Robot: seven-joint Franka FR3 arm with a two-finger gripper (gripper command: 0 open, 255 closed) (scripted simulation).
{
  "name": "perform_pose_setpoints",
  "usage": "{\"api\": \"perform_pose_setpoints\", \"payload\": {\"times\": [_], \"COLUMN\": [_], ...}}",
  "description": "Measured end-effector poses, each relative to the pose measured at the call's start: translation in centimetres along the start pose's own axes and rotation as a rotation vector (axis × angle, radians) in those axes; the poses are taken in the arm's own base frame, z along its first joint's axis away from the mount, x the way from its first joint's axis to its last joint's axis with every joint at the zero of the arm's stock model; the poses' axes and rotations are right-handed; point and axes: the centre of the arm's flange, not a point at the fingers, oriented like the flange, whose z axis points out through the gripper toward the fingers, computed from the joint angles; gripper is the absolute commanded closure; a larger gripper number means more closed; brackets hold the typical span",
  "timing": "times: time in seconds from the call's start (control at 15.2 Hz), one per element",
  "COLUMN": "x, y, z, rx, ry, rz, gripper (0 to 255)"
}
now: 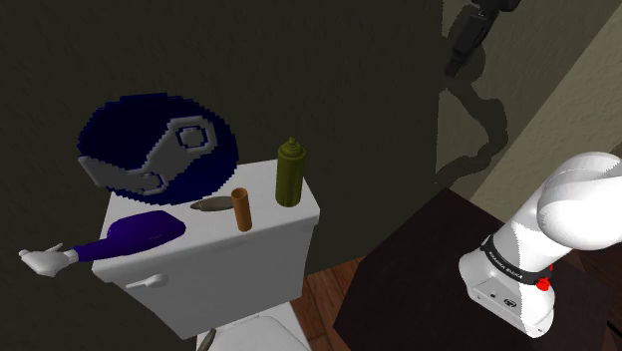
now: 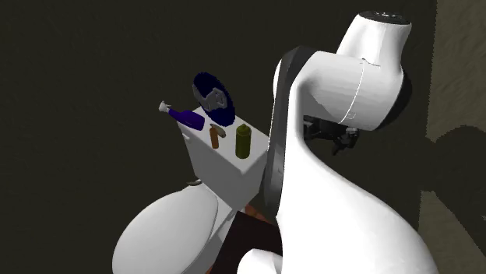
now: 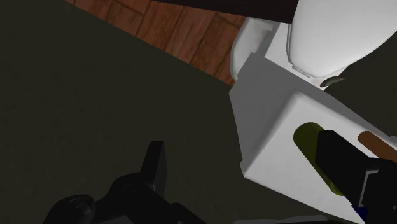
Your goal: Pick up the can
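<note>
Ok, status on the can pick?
Gripper open, off the tank. Can upright on tank, untouched. Brown tube close beside it.

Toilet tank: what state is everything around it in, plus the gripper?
Can: upright, free.
Brown tube: upright.
Small grey thing: lying flat.
Brush: lying flat, handle overhanging the tank.
Blue disc: standing on edge.
Toilet lid: down.
Gripper: open, empty, apart from the can.

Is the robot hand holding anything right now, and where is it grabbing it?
Nothing is held. The gripper is open with its fingers apart, up in the air away from the olive can, which stands on the toilet tank.
</note>
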Motion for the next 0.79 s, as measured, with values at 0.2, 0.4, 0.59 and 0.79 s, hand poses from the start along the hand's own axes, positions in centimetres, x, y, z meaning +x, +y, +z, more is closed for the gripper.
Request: {"api": "perform_pose_setpoints", "payload": {"times": [0.2,0.4,0.59,0.79], "x": [0.2,0.5,1.7,2.4], "y": [-1.4,-4.4,-7.8,-11.0], "z": [0.9,3.1,5.2,7.7], "rx": [-0.008,-0.028,-0.049,-0.070], "ry": [0.016,0.054,0.097,0.139], "rz": [0.014,0.047,0.084,0.121], "gripper": [0,0,0,0]}}
